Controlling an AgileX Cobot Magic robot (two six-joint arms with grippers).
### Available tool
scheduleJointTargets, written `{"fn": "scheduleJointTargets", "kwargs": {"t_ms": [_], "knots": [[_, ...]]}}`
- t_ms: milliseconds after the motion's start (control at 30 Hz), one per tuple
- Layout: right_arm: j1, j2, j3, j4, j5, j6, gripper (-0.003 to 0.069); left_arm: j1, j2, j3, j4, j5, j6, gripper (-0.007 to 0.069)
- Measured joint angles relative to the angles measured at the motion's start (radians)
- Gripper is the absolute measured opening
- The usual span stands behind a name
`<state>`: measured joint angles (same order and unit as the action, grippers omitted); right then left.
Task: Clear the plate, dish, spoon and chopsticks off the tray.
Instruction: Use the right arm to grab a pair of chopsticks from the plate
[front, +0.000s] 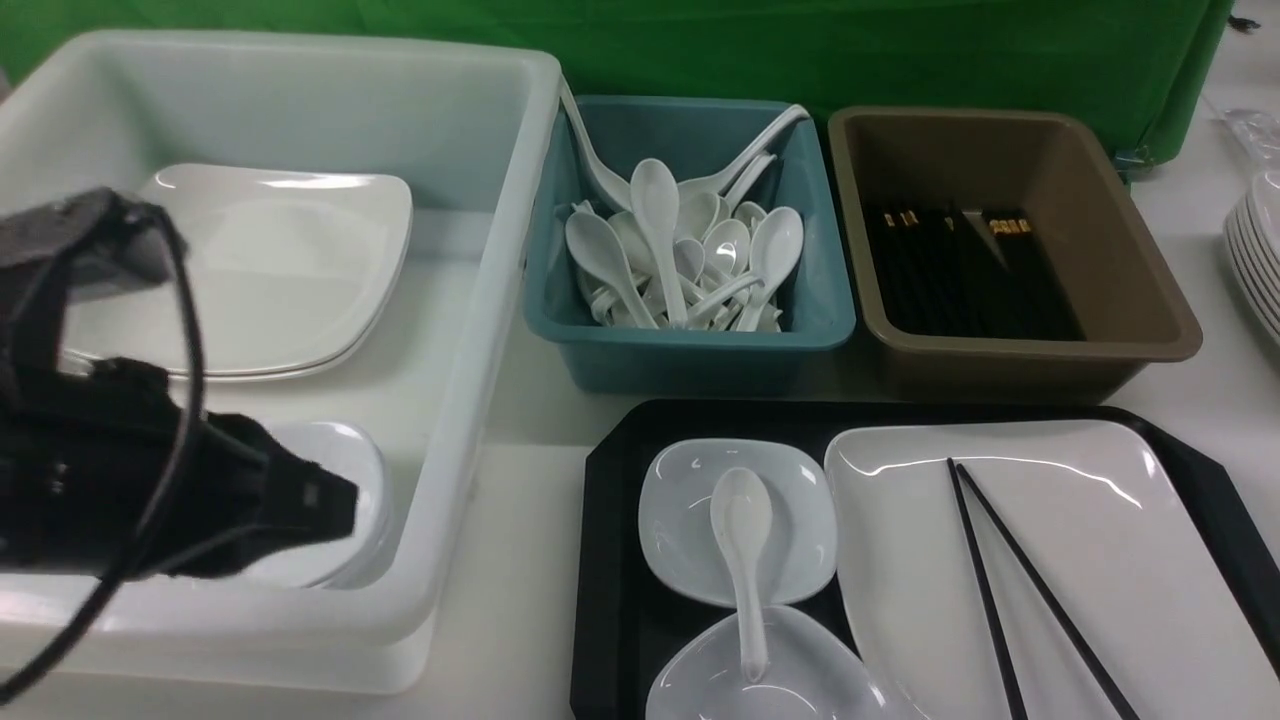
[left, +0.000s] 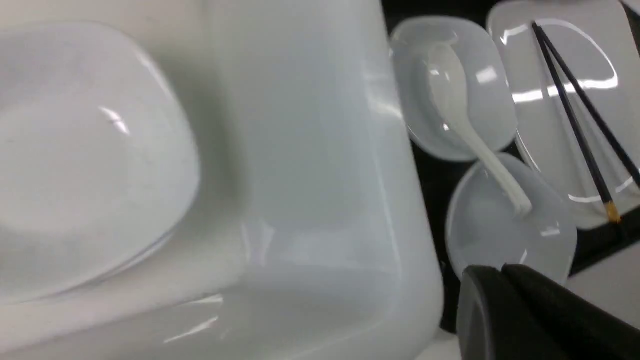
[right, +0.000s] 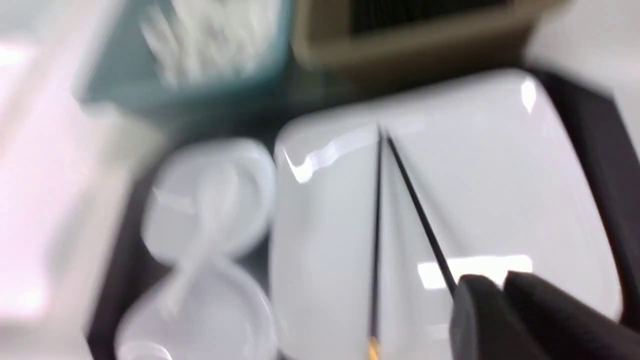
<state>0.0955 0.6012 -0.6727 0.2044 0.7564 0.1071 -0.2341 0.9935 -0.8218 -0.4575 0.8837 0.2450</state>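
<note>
The black tray (front: 610, 560) sits front right. On it lies the large white plate (front: 1100, 540) with the two black chopsticks (front: 986, 590) across it. A small white dish (front: 690, 520) holds the bowl of the white spoon (front: 745, 560), whose handle rests on a second dish (front: 810, 685) nearer me. My left gripper (front: 345, 505) is shut and empty over the white tub's front corner, its tips (left: 502, 270) pointing toward the tray. In the blurred right wrist view, my right gripper (right: 502, 282) hovers slightly open above the plate (right: 500, 190), one chopstick (right: 420, 215) passing behind a finger. It is outside the front view.
The white tub (front: 470, 420) at left holds large plates (front: 270, 270) and stacked small dishes (front: 355, 470). Behind the tray stand a teal bin of spoons (front: 690, 340) and a brown bin of chopsticks (front: 1100, 340). Stacked plates (front: 1260, 250) sit at the far right edge.
</note>
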Motion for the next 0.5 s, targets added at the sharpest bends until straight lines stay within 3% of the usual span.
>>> {"fn": "scheduleJointTargets", "kwargs": {"t_ms": [167,300,500], "knots": [[0.01,0.303,-0.109,-0.018,0.092,-0.107,0.042,-0.2,0.037,0.0,0.169,-0.003,-0.201,0.0],[0.043,0.52,-0.16,-0.033,0.091,-0.135,0.0591,-0.287,0.056,0.0,0.251,-0.003,-0.295,0.0],[0.124,0.809,-0.217,-0.043,0.029,-0.146,0.0638,-0.304,0.058,0.0,0.263,-0.015,-0.308,0.0]]}}
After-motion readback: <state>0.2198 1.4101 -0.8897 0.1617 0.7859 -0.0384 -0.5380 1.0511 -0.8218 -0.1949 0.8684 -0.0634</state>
